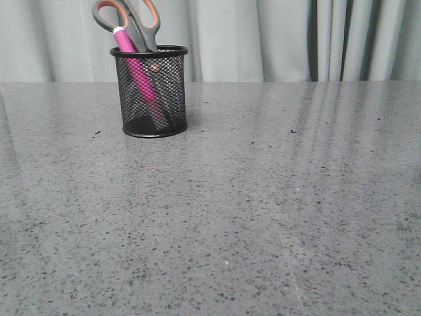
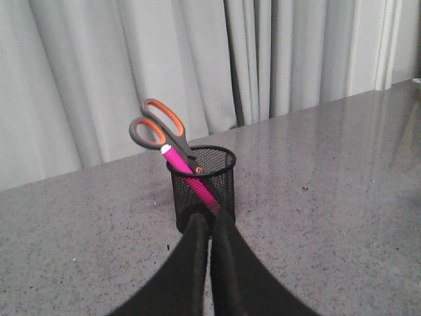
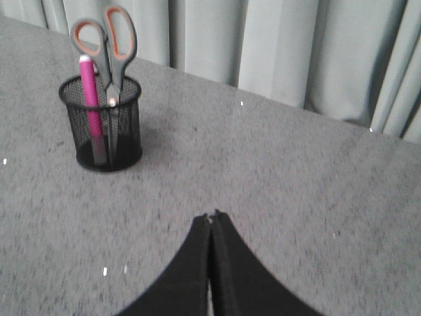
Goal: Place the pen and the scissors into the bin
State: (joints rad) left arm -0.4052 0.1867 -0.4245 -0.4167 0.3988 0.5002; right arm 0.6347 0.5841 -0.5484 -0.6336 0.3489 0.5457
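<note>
The black mesh bin stands upright at the far left of the table. The pink pen leans inside it, its white cap above the rim. The scissors stand in it blades down, with the grey and orange handles sticking out. All three also show in the left wrist view, bin, and in the right wrist view, bin. My left gripper is shut and empty, well back from the bin. My right gripper is shut and empty, over bare table to the right of the bin. Neither arm shows in the front view.
The grey speckled table runs to a pale curtain along its far edge. Small dark specks lie on the surface near the bin.
</note>
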